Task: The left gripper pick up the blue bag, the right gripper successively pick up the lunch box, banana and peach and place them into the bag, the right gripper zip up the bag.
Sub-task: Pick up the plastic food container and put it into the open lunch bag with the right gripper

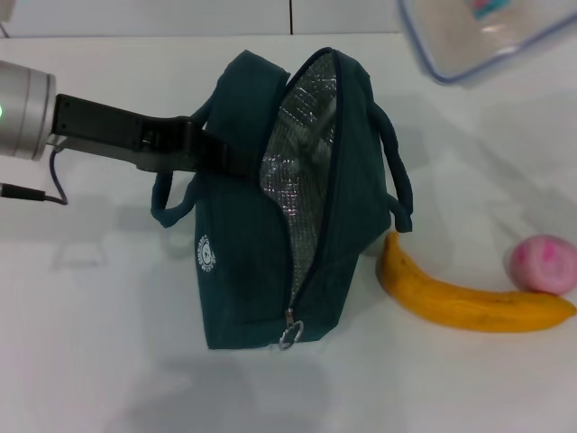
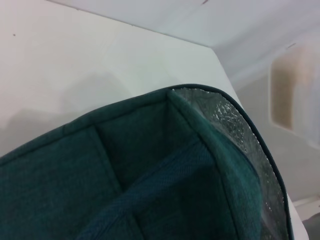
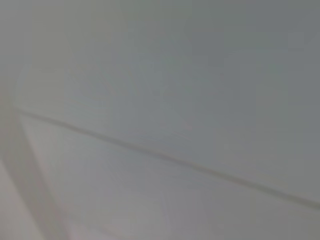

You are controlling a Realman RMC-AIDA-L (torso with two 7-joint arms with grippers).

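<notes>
Left gripper (image 1: 212, 153) jaws clamped on blue bag (image 1: 288, 225) rim; lunch box (image 1: 487, 36) aloft

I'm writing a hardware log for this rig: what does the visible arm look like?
Only the left arm shows: a silver-grey cylindrical segment with a small green light, then a black boxy gripper body with a grey underside. A thin dark cable loops beneath it. The right arm is out of view.

Silver left arm (image 1: 22, 110), green light, black tool (image 1: 194, 149), dark cable (image 1: 50, 185).

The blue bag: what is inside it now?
Through the open zipper of the blue bag, only silver foil lining shows. No food is visible inside, but the fabric hides the deeper part.
</notes>
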